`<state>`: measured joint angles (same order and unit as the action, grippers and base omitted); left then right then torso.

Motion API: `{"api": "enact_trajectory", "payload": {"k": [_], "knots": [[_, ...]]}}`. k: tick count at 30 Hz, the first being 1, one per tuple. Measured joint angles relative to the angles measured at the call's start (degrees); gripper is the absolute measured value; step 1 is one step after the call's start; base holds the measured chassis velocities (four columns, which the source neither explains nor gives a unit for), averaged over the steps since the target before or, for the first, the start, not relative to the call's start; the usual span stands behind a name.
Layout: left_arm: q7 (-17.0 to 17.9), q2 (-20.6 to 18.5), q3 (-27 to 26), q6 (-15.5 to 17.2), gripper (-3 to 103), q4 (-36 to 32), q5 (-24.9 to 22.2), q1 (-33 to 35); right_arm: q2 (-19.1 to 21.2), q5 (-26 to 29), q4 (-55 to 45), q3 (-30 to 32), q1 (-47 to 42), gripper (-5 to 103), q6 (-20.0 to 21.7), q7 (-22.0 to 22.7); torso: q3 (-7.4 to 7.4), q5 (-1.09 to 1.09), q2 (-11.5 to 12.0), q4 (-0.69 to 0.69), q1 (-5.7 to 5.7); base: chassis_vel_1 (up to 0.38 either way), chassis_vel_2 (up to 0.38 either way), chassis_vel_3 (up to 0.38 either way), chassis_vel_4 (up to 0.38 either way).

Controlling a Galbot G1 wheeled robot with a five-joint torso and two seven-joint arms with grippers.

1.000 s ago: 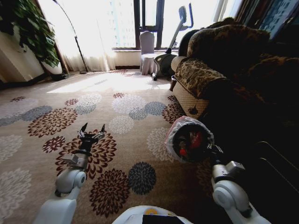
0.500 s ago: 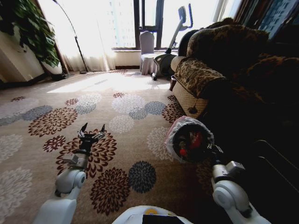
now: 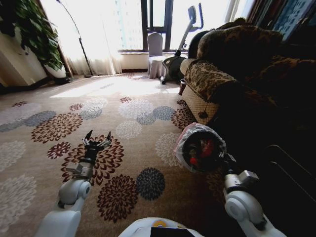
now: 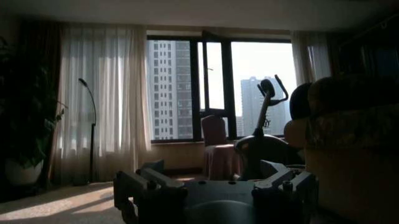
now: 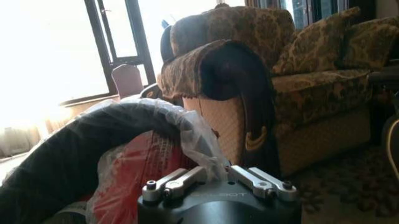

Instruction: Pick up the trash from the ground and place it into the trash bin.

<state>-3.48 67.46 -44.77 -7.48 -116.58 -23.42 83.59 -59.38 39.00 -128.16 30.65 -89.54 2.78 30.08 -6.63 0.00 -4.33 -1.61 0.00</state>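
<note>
Black bin (image 3: 200, 148), clear-bag-lined, held tipped off the carpet (image 3: 138, 143) at four o'clock by the right gripper (image 5: 215, 179), clamped on its rim; red trash (image 3: 206, 147) inside. Left gripper (image 3: 97, 138), eight o'clock, spread wide, empty. Sofa (image 3: 222, 79) at two o'clock.

Left tool (image 3: 98, 139) over carpet (image 3: 128, 163), bin (image 3: 200, 147) at right tool, sofa (image 3: 232, 74) right behind.
</note>
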Motion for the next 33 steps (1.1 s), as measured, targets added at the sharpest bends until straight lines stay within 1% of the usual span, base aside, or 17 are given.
{"api": "enact_trajectory", "payload": {"k": [8, 17, 18, 19, 22, 24, 26, 27, 28, 29, 30, 33], "knots": [[0.00, 0.00, 0.00, 0.00, 100, 0.00, 0.00, 0.00, 0.00, 0.00, 0.00, 0.00, 0.00, 0, 0.00, 0.00, 0.01, 0.01, 0.00, 0.00, 0.00, 0.253, -0.252, -0.241, 0.260], [0.00, 0.00, 0.00, 0.00, 100, 0.00, 0.00, 0.01, 0.00, 0.00, 0.00, 0.00, 0.00, 0, 0.00, 0.00, 0.00, -0.02, 0.00, -0.01, 0.00, 0.328, -0.328, -0.330, 0.320], [0.00, 0.00, 0.00, 0.00, 100, 0.00, 0.00, 0.01, 0.00, 0.00, 0.00, 0.00, -0.02, 0, 0.00, 0.00, 0.02, 0.03, 0.00, 0.00, -0.01, 0.381, -0.366, -0.369, 0.352], [0.00, 0.00, 0.00, 0.00, 100, -0.01, 0.00, 0.00, 0.00, 0.00, -0.01, 0.01, -0.01, 0, 0.00, 0.00, 0.03, 0.00, -0.01, 0.01, -0.01, 0.381, -0.381, -0.380, 0.352], [0.00, 0.01, 0.00, 0.00, 100, 0.01, 0.00, 0.01, 0.00, 0.00, 0.00, 0.01, 0.00, 0, 0.00, 0.01, -0.02, 0.01, 0.01, 0.00, 0.00, 0.385, -0.368, -0.372, 0.380], [0.01, 0.00, -0.01, -0.01, 100, 0.01, 0.00, 0.01, 0.00, -0.02, -0.01, 0.02, -0.02, 0, 0.02, 0.03, 0.03, -0.01, -0.01, 0.02, -0.01, 0.357, -0.332, -0.315, 0.333], [0.00, 0.00, 0.00, 0.00, 100, 0.01, 0.00, 0.01, 0.00, -0.04, -0.02, 0.07, 0.01, 0, 0.01, 0.03, 0.03, -0.05, -0.01, 0.00, -0.01, 0.381, -0.332, -0.344, 0.328], [0.00, 0.01, 0.00, -0.01, 100, 0.01, 0.00, 0.01, 0.00, 0.02, -0.02, -0.01, -0.02, 0, 0.02, -0.04, 0.01, 0.01, -0.01, 0.01, -0.01, 0.339, -0.330, -0.273, 0.293], [0.00, 0.01, 0.00, -0.01, 100, 0.01, 0.00, 0.01, 0.00, 0.02, -0.02, -0.01, -0.02, 0, 0.02, -0.04, 0.01, 0.01, -0.01, 0.01, -0.01, 0.339, -0.330, -0.273, 0.293], [0.01, 0.00, 0.00, -0.01, 100, 0.01, 0.00, 0.02, 0.00, 0.01, -0.02, -0.02, -0.03, 0, 0.03, 0.00, 0.02, 0.02, -0.01, -0.02, -0.01, 0.236, -0.248, -0.273, 0.243], [0.00, 0.01, 0.00, -0.01, 100, 0.00, 0.00, 0.02, 0.00, -0.02, -0.02, 0.00, -0.02, 0, 0.02, 0.03, 0.04, 0.00, -0.02, 0.02, -0.02, 0.128, -0.168, -0.173, 0.243], [0.00, 0.01, 0.00, -0.01, 100, 0.00, 0.00, 0.02, 0.00, 0.00, -0.02, 0.00, -0.03, 0, 0.02, -0.01, 0.04, 0.00, -0.02, 0.00, -0.02, 0.100, -0.086, -0.104, 0.151]]}}
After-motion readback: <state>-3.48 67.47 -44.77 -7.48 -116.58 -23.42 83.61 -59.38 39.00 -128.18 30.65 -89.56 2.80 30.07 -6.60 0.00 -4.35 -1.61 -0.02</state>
